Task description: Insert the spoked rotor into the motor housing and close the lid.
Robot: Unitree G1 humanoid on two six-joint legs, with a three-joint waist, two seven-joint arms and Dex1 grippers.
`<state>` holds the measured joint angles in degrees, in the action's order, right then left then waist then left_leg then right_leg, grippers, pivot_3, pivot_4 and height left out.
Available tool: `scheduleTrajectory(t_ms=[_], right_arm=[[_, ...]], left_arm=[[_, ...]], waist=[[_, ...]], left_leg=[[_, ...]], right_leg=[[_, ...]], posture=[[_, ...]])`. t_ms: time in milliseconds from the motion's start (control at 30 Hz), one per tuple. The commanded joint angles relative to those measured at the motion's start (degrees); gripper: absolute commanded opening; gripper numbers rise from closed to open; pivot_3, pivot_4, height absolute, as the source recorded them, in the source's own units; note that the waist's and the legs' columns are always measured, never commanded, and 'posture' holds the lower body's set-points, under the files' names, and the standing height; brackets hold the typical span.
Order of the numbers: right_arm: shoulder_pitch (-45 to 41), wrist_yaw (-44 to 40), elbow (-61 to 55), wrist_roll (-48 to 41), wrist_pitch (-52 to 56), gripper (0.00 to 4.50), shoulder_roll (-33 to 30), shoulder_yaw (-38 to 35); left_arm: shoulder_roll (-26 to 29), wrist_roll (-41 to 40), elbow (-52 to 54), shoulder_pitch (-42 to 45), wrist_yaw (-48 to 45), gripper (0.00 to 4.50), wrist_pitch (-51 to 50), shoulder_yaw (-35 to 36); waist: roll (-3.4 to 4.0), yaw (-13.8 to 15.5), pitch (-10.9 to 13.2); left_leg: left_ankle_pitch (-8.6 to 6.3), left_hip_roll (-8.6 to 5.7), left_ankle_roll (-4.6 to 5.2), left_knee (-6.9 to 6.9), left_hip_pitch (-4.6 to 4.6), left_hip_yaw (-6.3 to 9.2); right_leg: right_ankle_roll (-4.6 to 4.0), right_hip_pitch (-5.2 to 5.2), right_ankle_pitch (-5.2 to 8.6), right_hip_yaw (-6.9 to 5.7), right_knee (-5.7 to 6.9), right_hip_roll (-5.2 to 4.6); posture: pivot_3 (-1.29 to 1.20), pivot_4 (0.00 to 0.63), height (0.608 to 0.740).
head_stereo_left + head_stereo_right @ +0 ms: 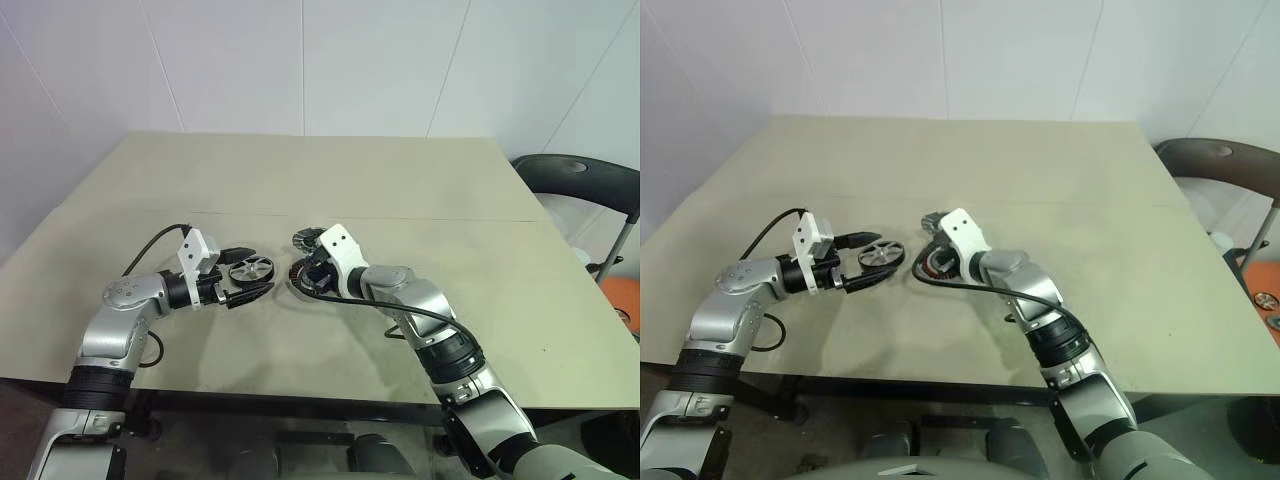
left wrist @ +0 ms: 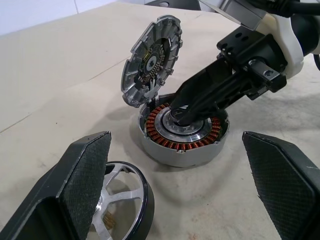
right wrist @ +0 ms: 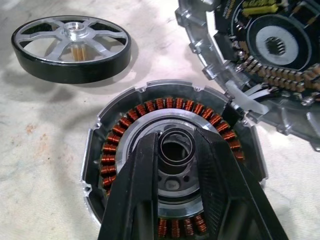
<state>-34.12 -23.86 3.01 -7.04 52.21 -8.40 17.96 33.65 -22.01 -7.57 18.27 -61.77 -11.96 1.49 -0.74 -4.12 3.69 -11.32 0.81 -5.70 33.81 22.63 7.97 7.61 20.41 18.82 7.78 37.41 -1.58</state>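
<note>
1. I'm looking down over a beige surface [image 1: 420, 200] that is standing against a white panelled wall, with a dark chair [image 1: 590, 190] sitting off its right edge.
2. My left jaws [image 1: 249, 279] are hanging wide open, low over the surface, and they are gripping nothing.
3. The spoked rotor [image 1: 251, 269] is lying flat on the surface between those open fingers [image 2: 82, 180], silver spokes up and dark rim around; in the left wrist view it is sitting just beside one finger pad, though I cannot tell whether they are touching.
4. The motor housing [image 3: 117, 150] is resting on the surface just to the right of the rotor, its ring of copper windings facing up around the silver centre.
5. My right jaws [image 3: 175, 142] are pressing down into the housing's middle, fingers nearly together and pinching the small raised hub at the centre.
6. The lid [image 2: 150, 57] is standing open, tilted up on edge at the housing's far side, its inner face with radial segments showing toward the rotor.
</note>
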Motion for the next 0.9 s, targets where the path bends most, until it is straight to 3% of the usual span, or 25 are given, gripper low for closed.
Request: scheduleTrajectory(t_ms=[33,167,367,467,633,900], right_arm=[[-0.3,0.0,-0.9,0.5,-0.3,1.12,0.3,0.3],[-0.5,0.5,-0.5,-0.5,-0.6,2.36,1.2,-1.6],[-1.0,1.2,-0.4,-0.8,-1.5,2.36,1.8,-3.3],[-0.7,0.9,-0.8,-1.1,-2.2,1.74,1.9,-3.7],[-0.4,0.3,-1.1,-0.6,-2.5,0.04,1.3,-2.9],[1.2,-2.4,-2.4,1.0,-1.1,0.04,-1.5,2.4]], left_arm=[[0.5,-0.5,1.6,0.8,0.2,4.5,0.7,1.5],[0.5,-0.2,1.2,0.9,0.5,4.5,1.1,1.5],[0.1,0.2,0.6,1.0,0.9,4.5,1.6,1.0],[-0.1,0.5,0.1,1.2,1.0,4.5,1.9,0.7],[-0.2,0.6,-0.4,1.8,1.1,4.5,2.4,0.6],[-0.1,1.0,-1.4,2.4,1.0,4.5,3.1,0.6]], waist=[[0.0,0.0,0.0],[0.0,0.0,0.0],[0.0,0.0,0.0],[0.01,0.0,0.0],[0.01,0.0,0.0],[0.0,0.0,0.0]], left_leg=[[0.0,0.0,0.0,0.0,0.0,0.0],[0.0,0.0,0.0,0.0,0.0,0.0],[0.0,0.0,0.0,-0.01,0.0,0.0],[0.0,0.0,0.0,-0.01,0.0,0.0],[0.0,0.0,0.0,-0.02,0.0,0.0],[0.0,0.0,0.0,-0.03,0.0,0.0]], right_leg=[[0.0,0.0,0.0,0.0,0.0,0.0],[0.0,0.0,0.0,0.0,0.0,0.0],[0.0,0.0,0.0,0.0,0.0,0.0],[0.0,0.0,0.0,0.0,0.0,0.0],[0.0,0.01,0.0,0.0,0.0,0.0],[0.0,0.01,0.0,0.0,-0.01,0.0]], posture=[[0.0,0.0,0.74],[0.0,0.0,0.74],[0.0,0.0,0.74],[0.0,0.0,0.74],[0.0,0.0,0.74],[0.0,0.0,0.74]])
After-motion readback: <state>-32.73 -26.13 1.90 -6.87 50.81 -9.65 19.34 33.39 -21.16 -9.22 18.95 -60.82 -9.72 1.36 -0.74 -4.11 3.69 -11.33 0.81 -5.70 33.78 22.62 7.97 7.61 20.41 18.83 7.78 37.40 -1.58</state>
